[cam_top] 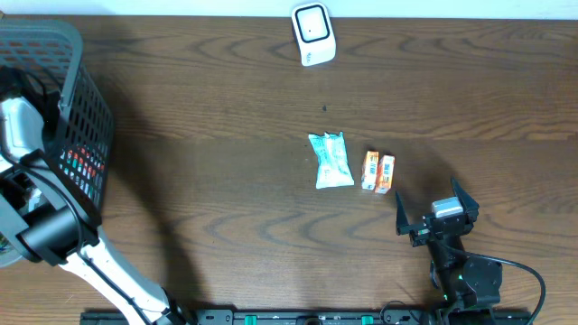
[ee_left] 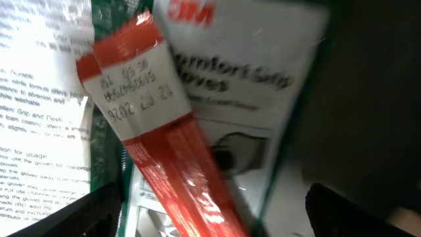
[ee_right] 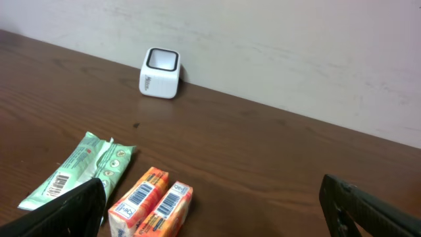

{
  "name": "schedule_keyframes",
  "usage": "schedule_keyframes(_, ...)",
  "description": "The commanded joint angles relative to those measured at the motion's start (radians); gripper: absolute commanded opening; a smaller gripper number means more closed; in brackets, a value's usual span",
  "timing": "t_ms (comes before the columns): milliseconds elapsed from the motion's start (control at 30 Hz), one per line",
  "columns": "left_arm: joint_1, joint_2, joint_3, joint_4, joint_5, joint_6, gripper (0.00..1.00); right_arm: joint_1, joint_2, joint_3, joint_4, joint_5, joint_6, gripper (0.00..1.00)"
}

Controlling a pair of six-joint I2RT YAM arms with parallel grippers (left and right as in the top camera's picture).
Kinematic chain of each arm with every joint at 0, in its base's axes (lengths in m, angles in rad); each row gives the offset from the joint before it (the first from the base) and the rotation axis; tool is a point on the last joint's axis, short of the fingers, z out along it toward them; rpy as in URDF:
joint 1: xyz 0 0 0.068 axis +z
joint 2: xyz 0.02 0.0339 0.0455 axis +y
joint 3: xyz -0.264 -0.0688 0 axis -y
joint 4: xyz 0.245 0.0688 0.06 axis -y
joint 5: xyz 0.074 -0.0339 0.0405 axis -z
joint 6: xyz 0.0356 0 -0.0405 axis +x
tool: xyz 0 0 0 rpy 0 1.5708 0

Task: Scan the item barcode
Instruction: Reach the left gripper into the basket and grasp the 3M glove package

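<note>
Left gripper (ee_left: 217,209) spread wide above red packet (ee_left: 164,151) in basket (cam_top: 94,126): probably fetching item for scanner (cam_top: 312,33). Right gripper (cam_top: 433,208) released, empty, idle.

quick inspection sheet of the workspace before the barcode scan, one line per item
surface: dark wood table
job's things: white scanner at the far edge; green packet and paired orange boxes lying side by side, barcodes up; red packet in the basket
clutter: grey basket at left, glove pack inside
grippers: left gripper open over the red packet; right gripper open, empty, near the orange boxes
cables: black cable looping by the right arm's base
surroundings: pale wall behind the scanner
</note>
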Motion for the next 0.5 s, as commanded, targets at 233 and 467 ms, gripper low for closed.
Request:
schedule_keyframes(233,-0.012,0.041,-0.018,0.006,-0.163,-0.010,0.89,0.007,-0.005,-0.001,-0.004,0.002,0.003,0.99)
schedule_keyframes(467,-0.012,0.080,-0.022,0.001,-0.164,-0.013,0.89,0.007,-0.005,-0.001,-0.004,0.002,0.003,0.99)
